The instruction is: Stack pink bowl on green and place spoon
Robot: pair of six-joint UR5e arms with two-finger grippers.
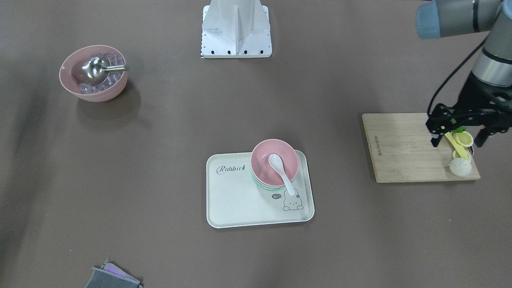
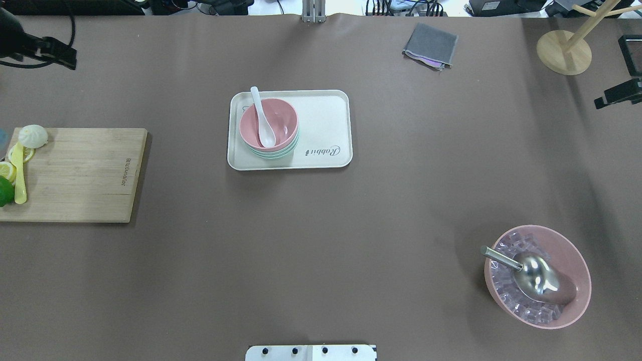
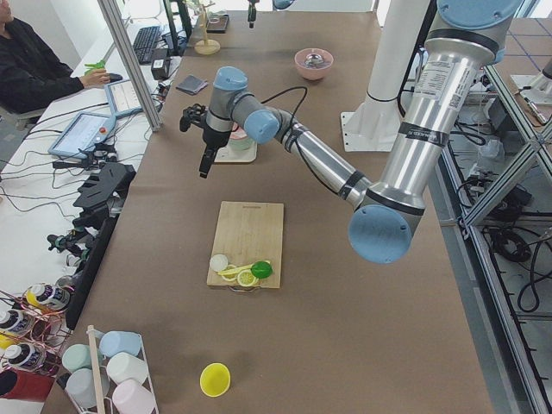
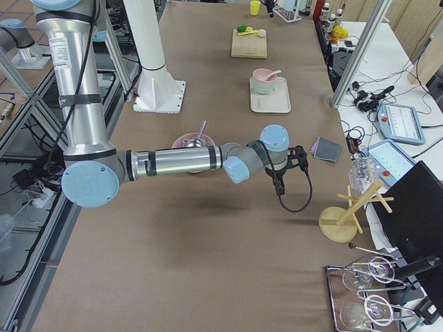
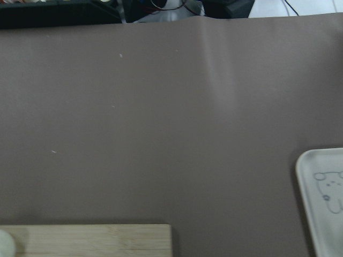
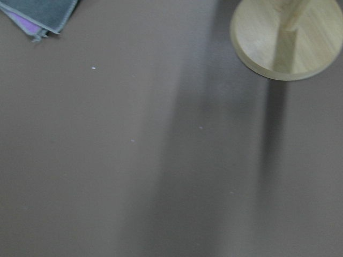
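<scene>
two small bowls sit nested on a cream rectangular tray [image 1: 236, 200] near the middle of the brown desk [image 1: 160, 160]: the pale pink bowl [image 1: 264, 160] rests inside the mint green bowl [image 1: 260, 185], of which only the rim shows beneath it. the stack stands in the tray's corner beside a printed rabbit drawing. a white ceramic spoon [image 1: 282, 174] lies in the pink bowl, its scoop end down inside and its handle leaning over the rim towards the drawing.

the left gripper [image 1: 458, 143] hangs high above the desk at the robot's left end, its jaws spread wide with nothing between them. its wrist camera looks down on bare desk, a corner of the tray and an edge of the board. the right gripper [image 4: 279, 181] hangs above the desk at the other end, near a folded grey cloth [image 2: 431, 44] and the round base of a wooden stand [image 2: 564, 51]. its jaws stand wide open.

a rectangular bamboo cutting board [image 1: 404, 148] lies well apart from the tray. along its outer edge it carries a white steamed bun [image 1: 460, 167], lemon slices [image 1: 463, 139], a green lime [image 2: 5, 191] and a yellow plastic utensil [image 2: 20, 175]. far from both, on the robot's right, a larger pink bowl [image 1: 116, 90] holds clear ice cubes [image 1: 114, 60] and a shiny metal scoop [image 1: 95, 69], whose handle sticks out over the rim.
</scene>
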